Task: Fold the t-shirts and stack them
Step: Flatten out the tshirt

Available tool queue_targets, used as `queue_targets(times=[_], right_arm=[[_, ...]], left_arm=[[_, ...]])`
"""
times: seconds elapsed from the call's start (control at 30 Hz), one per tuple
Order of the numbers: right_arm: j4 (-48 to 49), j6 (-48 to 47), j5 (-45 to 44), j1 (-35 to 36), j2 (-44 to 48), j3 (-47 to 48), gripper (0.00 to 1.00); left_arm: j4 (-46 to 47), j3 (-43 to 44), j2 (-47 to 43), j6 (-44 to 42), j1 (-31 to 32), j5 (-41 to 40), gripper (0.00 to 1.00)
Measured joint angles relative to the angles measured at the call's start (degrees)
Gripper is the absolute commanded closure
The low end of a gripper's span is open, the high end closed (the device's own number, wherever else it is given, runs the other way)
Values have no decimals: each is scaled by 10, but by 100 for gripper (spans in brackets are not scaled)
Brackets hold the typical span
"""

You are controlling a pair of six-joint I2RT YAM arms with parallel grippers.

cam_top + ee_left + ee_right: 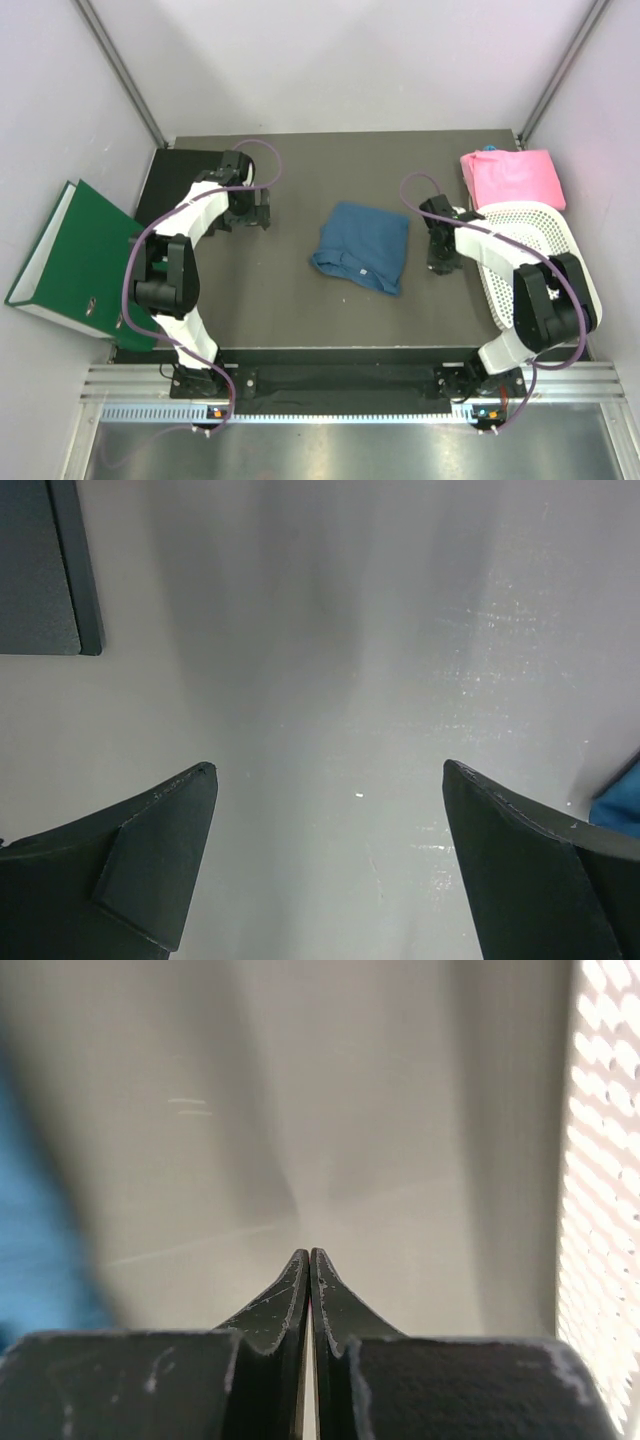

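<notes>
The teal-blue t-shirt (362,246) lies folded in the middle of the table, its small white label near the front edge. A sliver of it shows at the right edge of the left wrist view (622,798) and as a blur at the left of the right wrist view (35,1220). The pink t-shirt (512,177) lies folded at the back right, just behind the basket. My left gripper (250,222) is open and empty over bare table, left of the blue shirt (330,780). My right gripper (441,262) is shut on nothing, just right of the blue shirt (309,1255).
A white mesh basket (535,250) lies tipped at the right side, seen also at the right edge of the right wrist view (605,1160). A green binder (75,260) leans off the table's left edge. Grey walls close in the back and sides.
</notes>
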State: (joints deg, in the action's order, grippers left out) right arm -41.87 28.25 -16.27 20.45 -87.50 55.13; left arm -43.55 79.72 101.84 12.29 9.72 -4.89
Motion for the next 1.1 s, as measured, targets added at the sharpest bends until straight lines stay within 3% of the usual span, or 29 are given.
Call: queue_targets(times=[0.73, 0.8, 0.83, 0.9, 0.93, 1.0, 1.1], right_arm=[[-35, 37, -109, -159, -16, -50, 99], [-33, 28, -100, -158, -16, -50, 91], [-30, 24, -92, -156, -15, -50, 79], [-23, 13, -63, -150, -12, -48, 68], [-19, 7, -48, -142, -7, -45, 58], [-10, -3, -7, -118, 5, -34, 48], [4, -12, 52, -78, 15, 2, 45]], left_arm=[[0, 2, 0, 0, 13, 25, 1], [-1, 3, 0, 0, 16, 25, 1], [-1, 4, 0, 0, 17, 26, 1], [0, 6, 0, 0, 20, 30, 1], [0, 6, 0, 0, 21, 36, 1], [0, 6, 0, 0, 25, 50, 1], [5, 3, 0, -1, 35, 85, 1]])
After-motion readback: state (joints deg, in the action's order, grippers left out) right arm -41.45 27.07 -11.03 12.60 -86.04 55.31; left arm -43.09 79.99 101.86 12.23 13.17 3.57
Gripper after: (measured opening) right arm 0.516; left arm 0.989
